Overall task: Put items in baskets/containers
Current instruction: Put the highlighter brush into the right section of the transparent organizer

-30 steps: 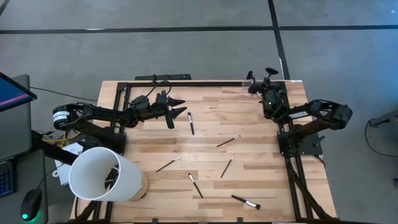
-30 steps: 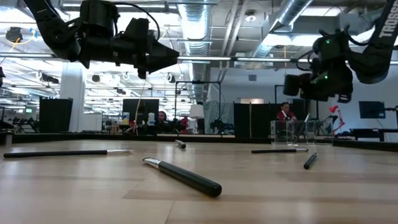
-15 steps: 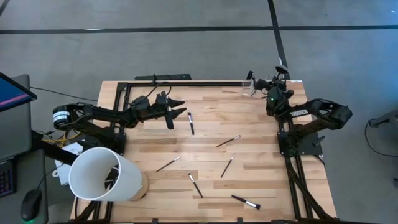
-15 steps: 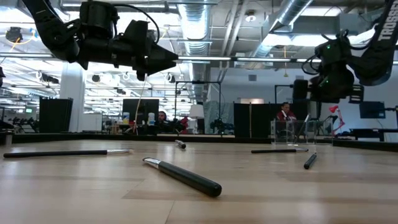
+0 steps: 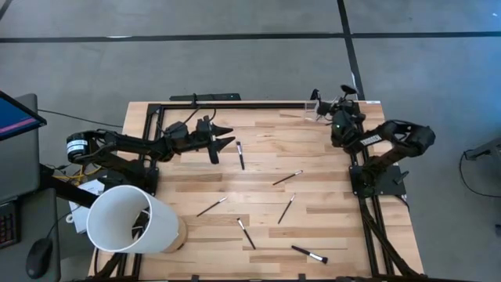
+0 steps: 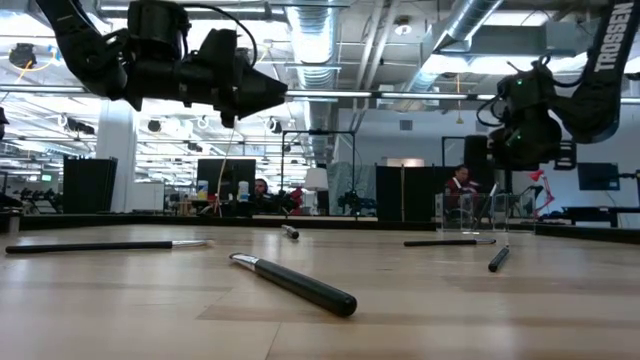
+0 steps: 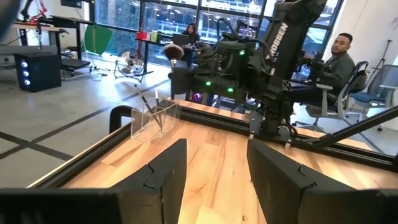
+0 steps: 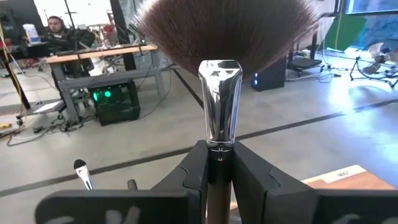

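From above, a pale planked wooden tabletop [image 5: 313, 219] is seen scattered with slim dark brushes [image 5: 286, 178], and the clear holder [image 5: 312, 109] stands at its far right corner beside the right hand [image 5: 341, 100]. At table height, a glossy round-handled brush [image 6: 295, 284] lies nearest. In the left wrist view, the left hand [image 7: 214, 171] is spread open and empty. In the right wrist view, the fan brush [image 8: 220, 37] is clamped between the right hand's fingers [image 8: 254, 180] at its silvery ferrule, dark bristles splayed.

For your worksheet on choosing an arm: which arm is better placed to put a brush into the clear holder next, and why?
The right. Its gripper is shut on the fan brush beside the clear holder. The left gripper is open, empty, and across the table.
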